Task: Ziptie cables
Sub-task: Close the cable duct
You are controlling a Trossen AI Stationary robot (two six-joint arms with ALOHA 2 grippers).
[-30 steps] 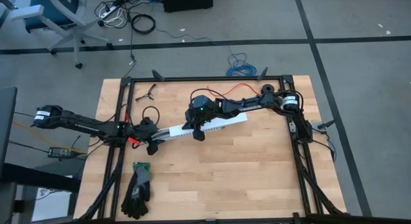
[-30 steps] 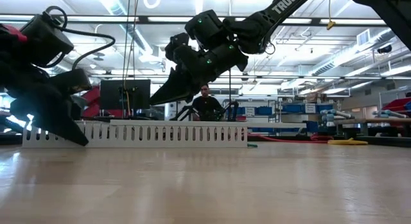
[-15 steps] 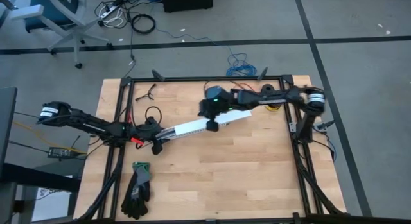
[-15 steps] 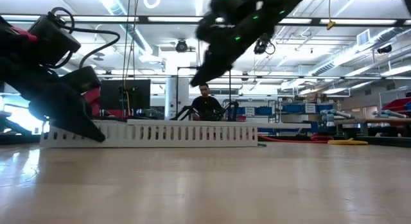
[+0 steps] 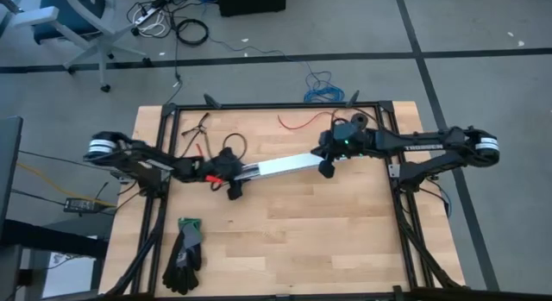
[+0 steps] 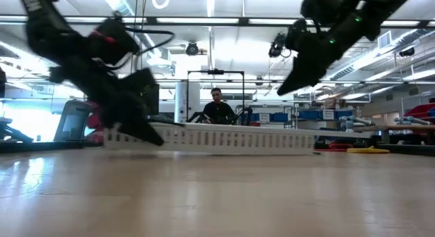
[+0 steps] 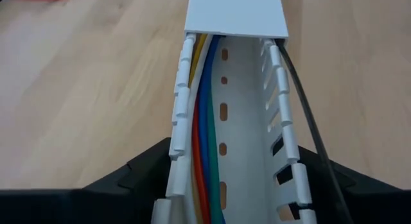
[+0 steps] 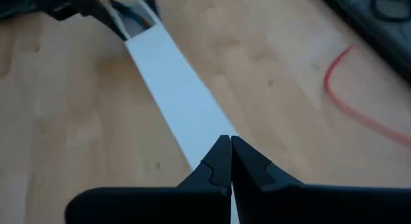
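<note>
High view: we see a wooden table (image 5: 285, 232) inside a dark frame. A pair of dark gloves (image 5: 185, 253) lies near its front left corner, a thin red wire (image 5: 302, 122) curls by the far edge, and a blue coiled cable (image 5: 321, 87) sits on the floor beyond. A white channel (image 5: 280, 166) lies slantwise across the middle. Our left arm reaches in low from the left, and the left pincer (image 5: 234, 174) meets the channel's left end. Our right arm stretches from the right, its right pincer (image 5: 327, 167) over the channel's right end.

Low view: the slotted channel (image 6: 231, 138) lies flat on the table. The left pincer (image 6: 136, 132) slants down onto one end; the right pincer (image 6: 291, 86) hangs above the other end, clear of it. A person (image 6: 217, 109) sits well behind.

Left wrist view: the left pincer's fingers (image 7: 144, 169) flank the channel (image 7: 234, 89) on both sides, spread wide against its slotted walls. The cables (image 7: 204, 134), yellow, red, blue and green, lie inside along one wall and run under the fitted cover farther on. A black wire (image 7: 302, 102) runs along the other wall.

Right wrist view: the right pincer (image 8: 230, 161) is closed tight on nothing, its tips just above the covered channel (image 8: 173, 89). The red wire (image 8: 353, 102) lies apart on the wood.
</note>
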